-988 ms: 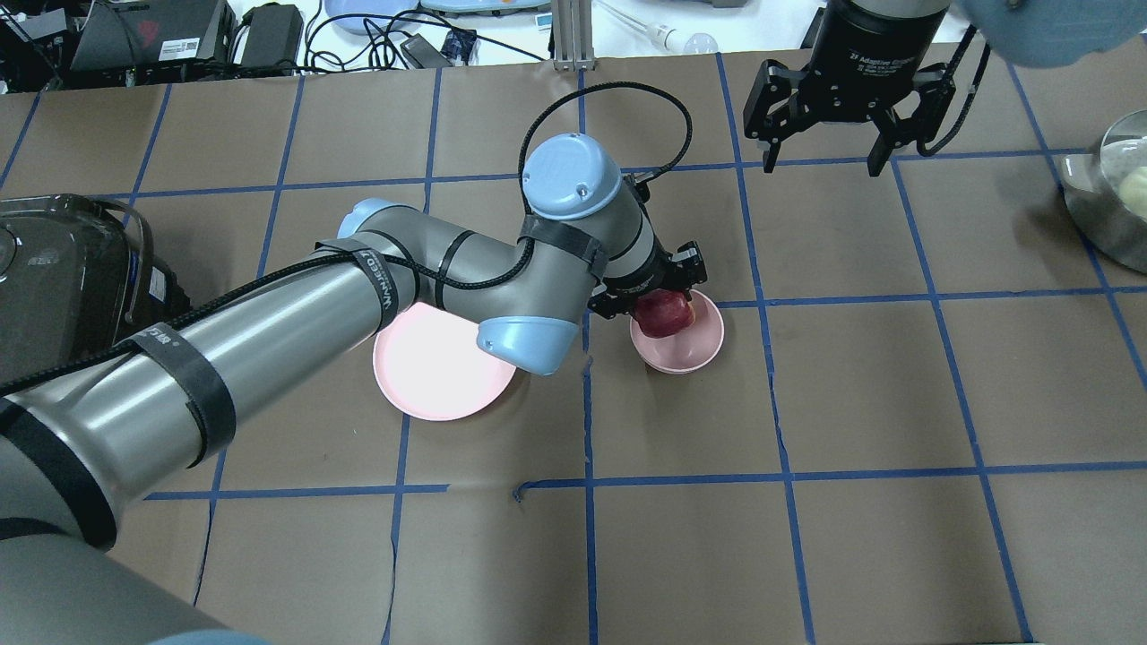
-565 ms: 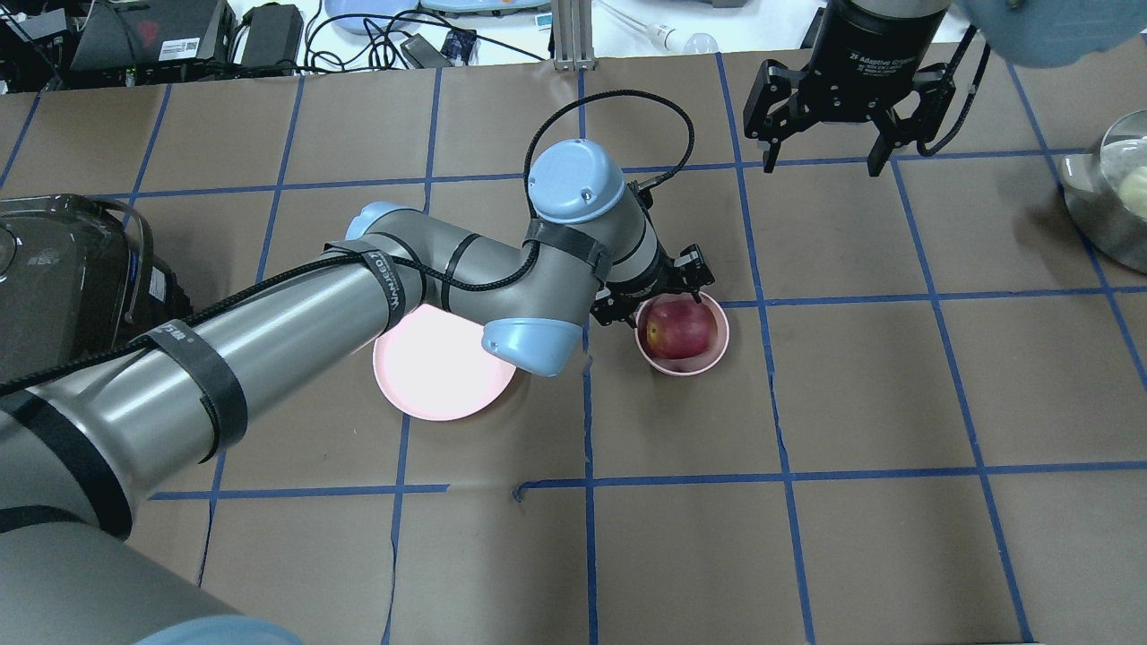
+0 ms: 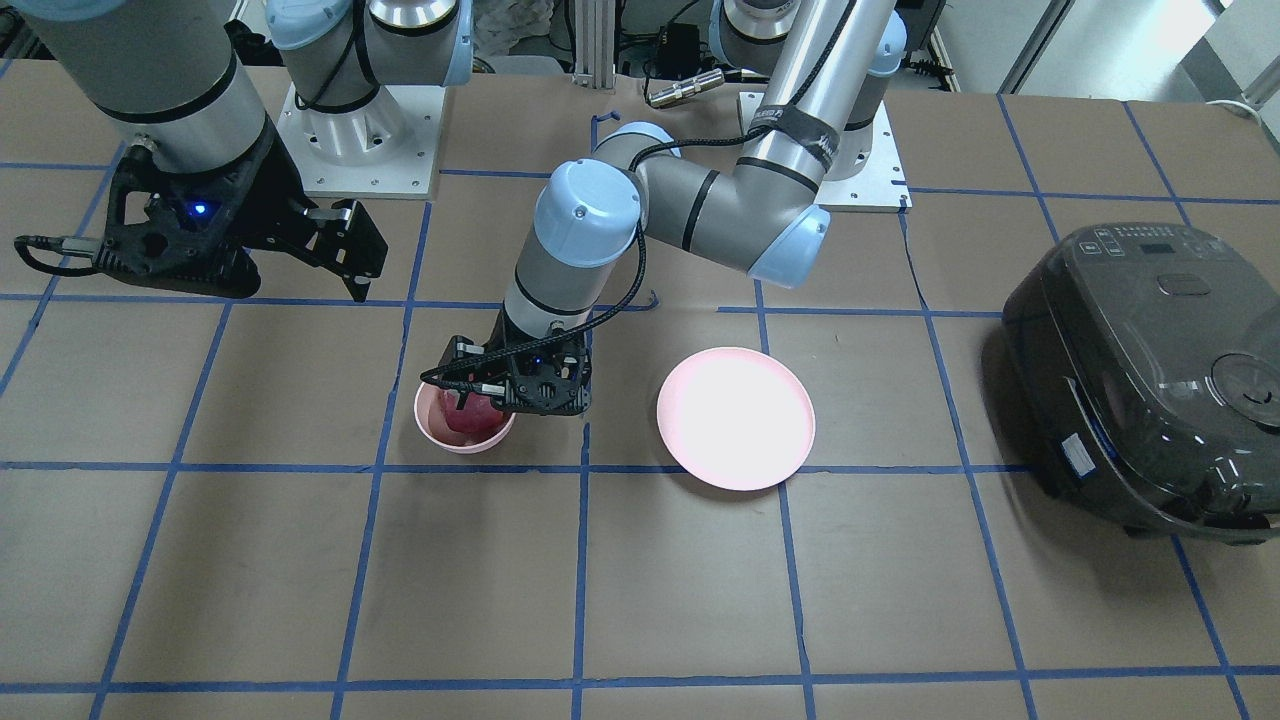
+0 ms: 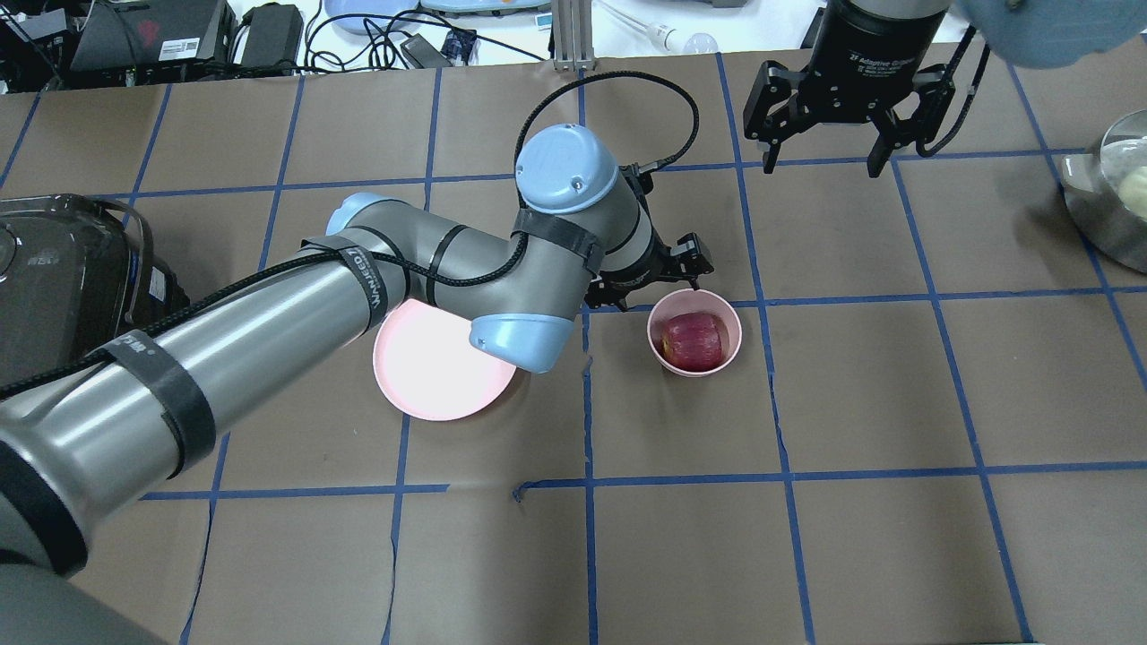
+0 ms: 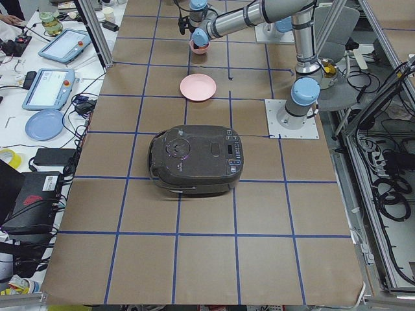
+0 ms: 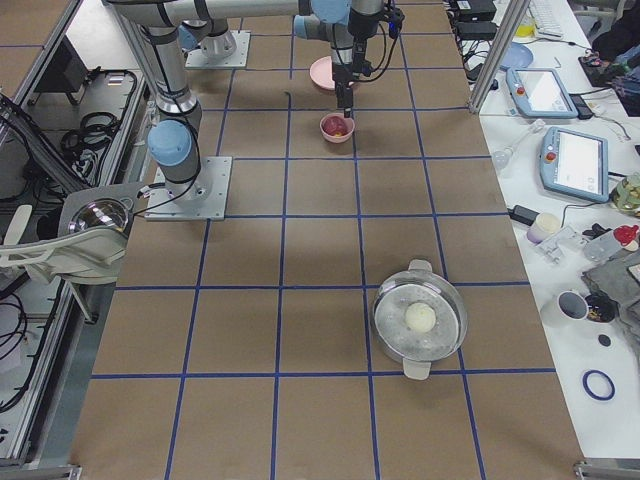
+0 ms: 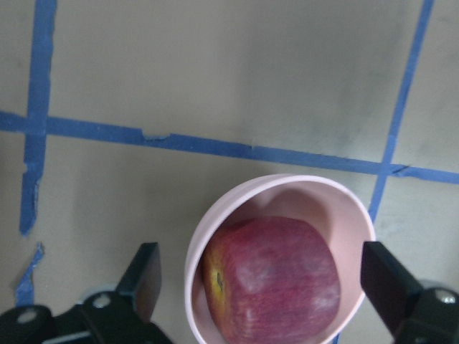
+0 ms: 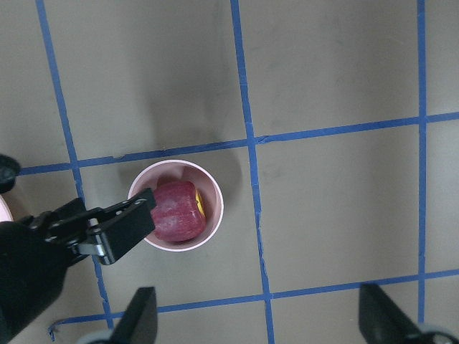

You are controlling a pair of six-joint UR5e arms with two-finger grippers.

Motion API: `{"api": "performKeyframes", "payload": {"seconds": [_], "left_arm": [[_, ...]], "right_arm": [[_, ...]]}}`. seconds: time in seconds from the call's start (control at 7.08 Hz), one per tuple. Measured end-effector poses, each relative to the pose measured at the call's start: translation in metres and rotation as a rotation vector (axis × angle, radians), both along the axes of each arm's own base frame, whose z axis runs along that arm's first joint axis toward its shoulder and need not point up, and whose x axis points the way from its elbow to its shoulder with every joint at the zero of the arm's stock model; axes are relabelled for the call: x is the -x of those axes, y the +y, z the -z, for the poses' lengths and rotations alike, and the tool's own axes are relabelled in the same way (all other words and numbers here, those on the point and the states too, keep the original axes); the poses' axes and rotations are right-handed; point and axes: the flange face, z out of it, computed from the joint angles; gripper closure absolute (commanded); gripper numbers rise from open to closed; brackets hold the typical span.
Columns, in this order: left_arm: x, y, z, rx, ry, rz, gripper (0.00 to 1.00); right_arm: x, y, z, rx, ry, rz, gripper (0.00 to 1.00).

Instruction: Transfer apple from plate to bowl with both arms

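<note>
The dark red apple (image 4: pixel 694 340) lies inside the small pink bowl (image 4: pixel 695 371) near the table's middle. My left gripper (image 4: pixel 647 278) is open and empty, just above the bowl's far-left rim. In the left wrist view its fingers (image 7: pixel 145 276) stand apart on either side of the bowl (image 7: pixel 208 229), with the apple (image 7: pixel 276 279) between them and lower. The wide pink plate (image 4: pixel 421 376) is bare, partly under my left arm. My right gripper (image 4: pixel 824 161) is open and empty, high over the far side of the table. Its wrist view looks down on the apple (image 8: pixel 178 210).
A dark rice cooker (image 4: pixel 63 278) stands at the left edge of the table. A steel pot (image 4: pixel 1111 197) with a pale round thing in it stands at the right edge. Blue tape lines grid the brown table cover.
My left gripper let go of the apple, which now rests in the bowl. The gripper opened and drew back and up from it. The bowl slid a little to the right. The right arm held still.
</note>
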Motion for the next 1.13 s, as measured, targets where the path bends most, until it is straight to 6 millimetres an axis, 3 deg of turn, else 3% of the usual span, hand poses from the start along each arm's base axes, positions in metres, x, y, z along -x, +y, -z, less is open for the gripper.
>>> {"api": "performKeyframes", "payload": {"seconds": [0.28,0.85,0.99,1.13], "left_arm": [[-0.05,-0.006,-0.042,0.034,-0.115,0.141,0.0],[-0.203,-0.007,-0.151,-0.037,-0.262,0.114,0.0],[-0.231,-0.009,-0.175,-0.053,-0.28,0.073,0.0],[-0.245,-0.013,-0.192,-0.057,-0.295,0.05,0.0]], "right_arm": [[0.0,0.0,0.0,0.0,0.001,0.0,0.0],[0.0,0.0,0.0,0.0,0.0,0.0,0.0],[0.0,0.0,0.0,0.0,0.0,0.0,0.0],[0.0,0.0,0.0,0.0,0.0,0.0,0.0]]}}
